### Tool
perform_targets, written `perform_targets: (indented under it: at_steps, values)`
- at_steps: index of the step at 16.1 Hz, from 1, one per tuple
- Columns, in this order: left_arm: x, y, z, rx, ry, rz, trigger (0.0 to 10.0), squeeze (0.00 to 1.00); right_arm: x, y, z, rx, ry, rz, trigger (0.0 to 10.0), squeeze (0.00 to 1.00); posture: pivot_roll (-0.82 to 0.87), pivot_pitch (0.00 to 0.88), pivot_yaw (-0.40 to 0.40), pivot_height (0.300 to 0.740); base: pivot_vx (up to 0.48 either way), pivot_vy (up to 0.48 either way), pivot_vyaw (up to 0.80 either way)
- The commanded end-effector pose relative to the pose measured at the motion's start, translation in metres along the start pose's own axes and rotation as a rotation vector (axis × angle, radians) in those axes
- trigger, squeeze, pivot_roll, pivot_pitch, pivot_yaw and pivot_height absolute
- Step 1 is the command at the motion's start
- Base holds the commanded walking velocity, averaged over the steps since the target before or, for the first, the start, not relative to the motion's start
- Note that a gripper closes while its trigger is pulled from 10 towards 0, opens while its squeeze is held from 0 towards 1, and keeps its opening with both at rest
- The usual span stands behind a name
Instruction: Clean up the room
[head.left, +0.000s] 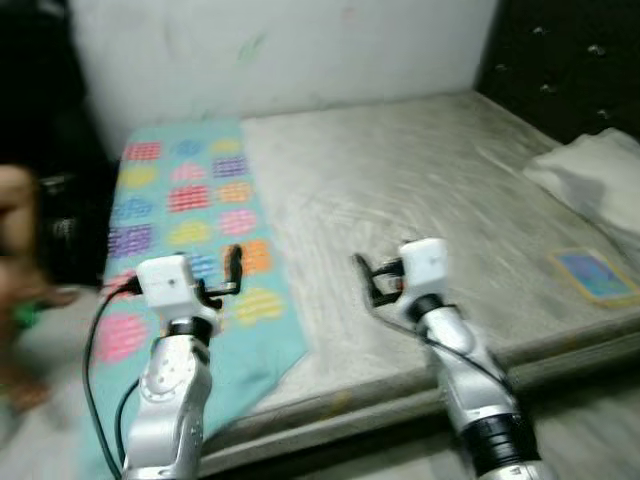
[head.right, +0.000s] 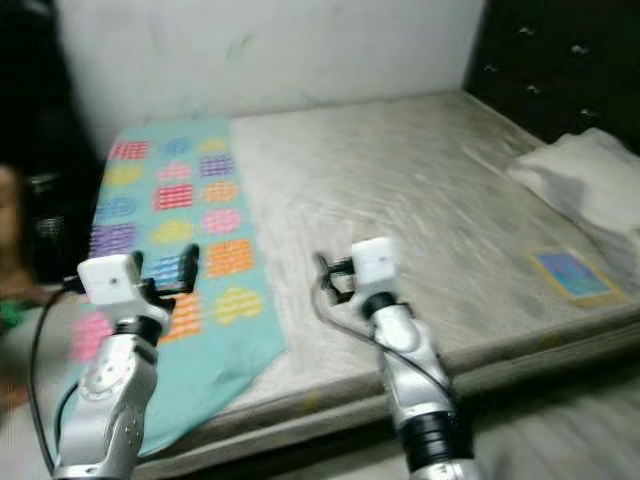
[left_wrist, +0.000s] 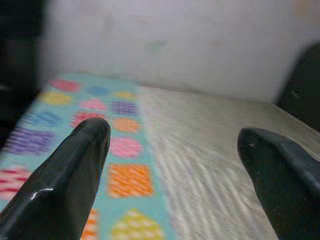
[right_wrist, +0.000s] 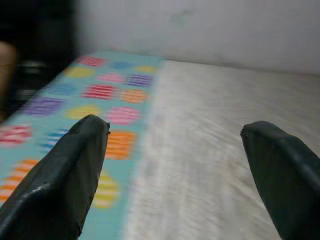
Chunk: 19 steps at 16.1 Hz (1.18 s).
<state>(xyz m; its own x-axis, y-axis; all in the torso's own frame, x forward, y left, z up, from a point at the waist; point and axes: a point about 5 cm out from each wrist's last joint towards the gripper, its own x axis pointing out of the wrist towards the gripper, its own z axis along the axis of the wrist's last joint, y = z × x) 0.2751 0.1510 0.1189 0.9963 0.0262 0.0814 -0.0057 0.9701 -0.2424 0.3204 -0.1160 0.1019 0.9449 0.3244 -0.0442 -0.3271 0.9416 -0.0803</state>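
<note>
— What's before you?
— A bare bed (head.left: 420, 170), a patterned blanket (head.left: 190, 215) along its left side, a pillow (head.left: 590, 170) cut off at right.
— Your grippers?
— My left gripper (left_wrist: 172, 145) and right gripper (right_wrist: 175, 150) hover spread wide, empty; head views blur them.

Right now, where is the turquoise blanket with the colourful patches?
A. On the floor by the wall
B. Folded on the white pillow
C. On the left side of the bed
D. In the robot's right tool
C: the turquoise blanket with colourful patches lies spread along the left side of the grey mattress, hanging over its front edge.
</note>
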Motion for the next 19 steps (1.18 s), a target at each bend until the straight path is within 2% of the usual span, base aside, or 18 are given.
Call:
perform_targets:
  at_steps: [1,2,8,15,19]
  values:
    - [0.0000,-0.0035,0.0011,0.001,-0.005,-0.003,10.0,0.00,0.0008,-0.0057,0.0072,-0.029,-0.024,-0.004,10.0,0.00,-0.17,0.000,0.059,0.740,0.000,0.000,0.80]
    - [-0.0001,-0.0037,0.0016,0.003,-0.008,-0.002,10.0,0.00,0.0009,-0.0055,0.0074,-0.032,-0.025,-0.002,10.0,0.00,-0.17,0.000,0.059,0.740,0.000,0.000,0.80]
    - [-0.0032,-0.0027,0.0001,-0.005,-0.002,0.007,10.0,0.00,-0.0026,-0.0036,0.0035,-0.029,-0.008,0.005,10.0,0.00,-0.17,0.000,0.056,0.740,0.000,0.000,0.00]
    - [-0.0034,-0.0042,-0.0019,-0.014,0.007,-0.001,10.0,0.00,-0.0028,-0.0031,0.0028,-0.042,-0.003,0.008,10.0,0.00,-0.17,0.000,0.057,0.740,0.000,0.455,0.00]
    - [-0.0032,-0.0054,-0.0001,0.008,-0.005,-0.015,10.0,0.00,-0.0043,-0.0041,0.0017,-0.065,-0.002,0.011,10.0,0.00,-0.17,0.000,0.058,0.740,0.000,0.000,0.00]
